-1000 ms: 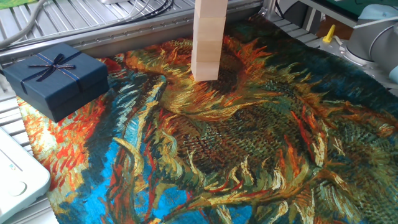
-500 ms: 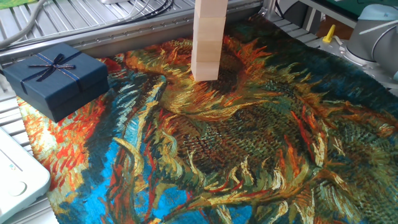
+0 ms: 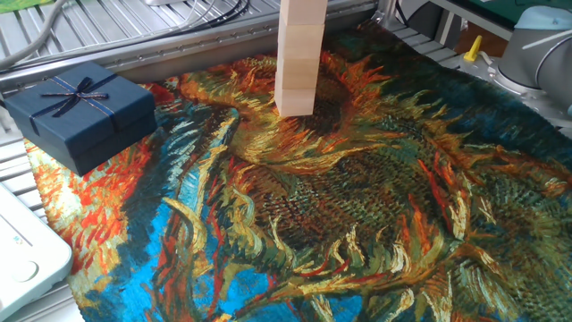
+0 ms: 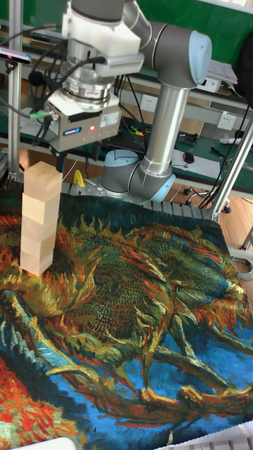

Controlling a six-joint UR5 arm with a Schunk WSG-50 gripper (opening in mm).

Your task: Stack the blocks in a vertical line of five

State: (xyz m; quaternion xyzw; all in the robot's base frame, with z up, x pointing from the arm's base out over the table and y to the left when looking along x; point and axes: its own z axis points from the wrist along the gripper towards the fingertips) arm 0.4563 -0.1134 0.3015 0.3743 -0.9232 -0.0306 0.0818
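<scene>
The blocks are pale wooden cubes stacked in one upright column of several on the painted cloth, at the left of the tall fixed view. The fixed view cuts off the top of the column. The top cube sits slightly askew. My gripper hangs just above and to the right of the top block. Its grey body is plain to see, but the fingers are mostly hidden behind the body and the stack. I cannot see whether anything is between them.
A dark blue gift box with a ribbon lies at the cloth's left edge. The sunflower-print cloth covers the table. The arm's base stands behind the cloth. A white device sits at the near left.
</scene>
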